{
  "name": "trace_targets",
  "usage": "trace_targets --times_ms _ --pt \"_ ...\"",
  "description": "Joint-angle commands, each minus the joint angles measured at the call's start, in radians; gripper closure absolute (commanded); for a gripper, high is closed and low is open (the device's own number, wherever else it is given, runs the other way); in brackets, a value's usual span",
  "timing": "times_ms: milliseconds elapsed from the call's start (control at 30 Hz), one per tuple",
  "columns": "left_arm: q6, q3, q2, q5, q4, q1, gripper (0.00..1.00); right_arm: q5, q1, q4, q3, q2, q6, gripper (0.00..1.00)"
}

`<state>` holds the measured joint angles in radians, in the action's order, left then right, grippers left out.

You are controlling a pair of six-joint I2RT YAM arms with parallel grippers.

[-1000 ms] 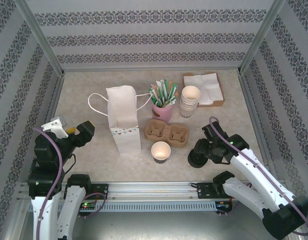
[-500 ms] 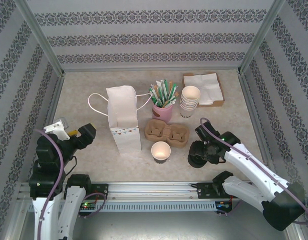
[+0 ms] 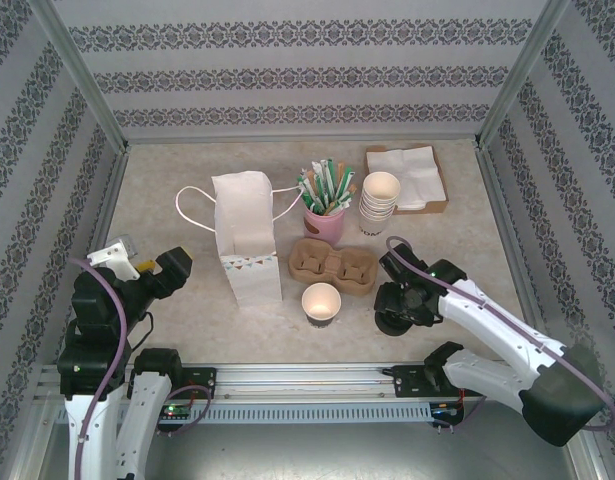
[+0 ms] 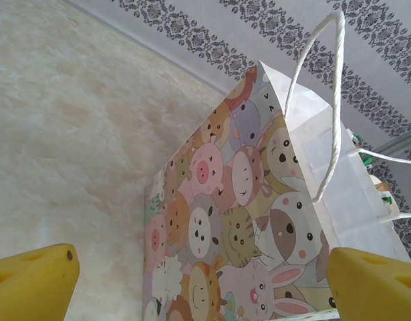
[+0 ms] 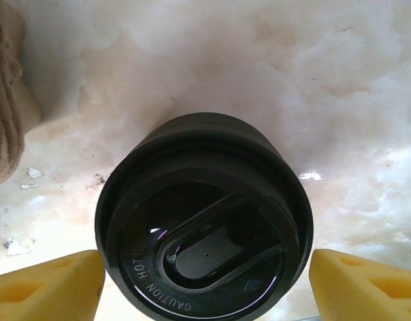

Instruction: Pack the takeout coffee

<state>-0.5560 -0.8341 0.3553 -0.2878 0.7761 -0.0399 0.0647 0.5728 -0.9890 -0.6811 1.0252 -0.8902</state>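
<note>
a white paper bag (image 3: 249, 235) stands upright on the table (image 3: 167, 170). just right of it lies a cardboard cup carrier (image 3: 332, 266), with an open paper cup (image 3: 321, 301) nearer. behind are a pink cup of stirrers (image 3: 324, 223), stacked cream cups (image 3: 380, 203) and a napkin tray (image 3: 405, 172).

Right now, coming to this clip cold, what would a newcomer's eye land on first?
Probably the paper bag printed with cartoon animals, standing upright left of centre, in front of the open left gripper. Next comes the takeout coffee with its glossy black lid, near the front right, sitting between the open fingers of the right gripper. Behind them, a pink cup bristling with green and tan sticks stands out.
</note>
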Motion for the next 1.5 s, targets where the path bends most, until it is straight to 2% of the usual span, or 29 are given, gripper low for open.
trace_targets --times_ms 0,200,500,867,1167,1467 --pt "-0.008 0.001 -0.002 -0.014 0.009 -0.006 0.04 0.04 0.018 0.006 0.012 0.021 -0.004 0.21" --pt "-0.007 0.002 -0.004 -0.016 0.01 -0.008 0.04 0.044 0.025 0.018 0.01 0.031 -0.013 0.24" --pt "-0.006 0.005 -0.005 -0.015 0.008 -0.007 0.04 0.062 0.043 0.005 -0.002 0.039 -0.019 0.21" --pt "-0.004 0.007 -0.006 -0.015 0.009 -0.007 0.04 0.073 0.045 0.009 -0.001 0.069 -0.018 0.23" --pt "-0.004 0.001 -0.004 -0.017 0.007 -0.007 0.04 0.076 0.044 -0.029 -0.012 0.002 -0.031 0.3" --pt "0.004 -0.016 -0.001 -0.017 0.013 -0.007 0.04 0.058 0.045 -0.071 -0.05 -0.06 -0.042 0.3"
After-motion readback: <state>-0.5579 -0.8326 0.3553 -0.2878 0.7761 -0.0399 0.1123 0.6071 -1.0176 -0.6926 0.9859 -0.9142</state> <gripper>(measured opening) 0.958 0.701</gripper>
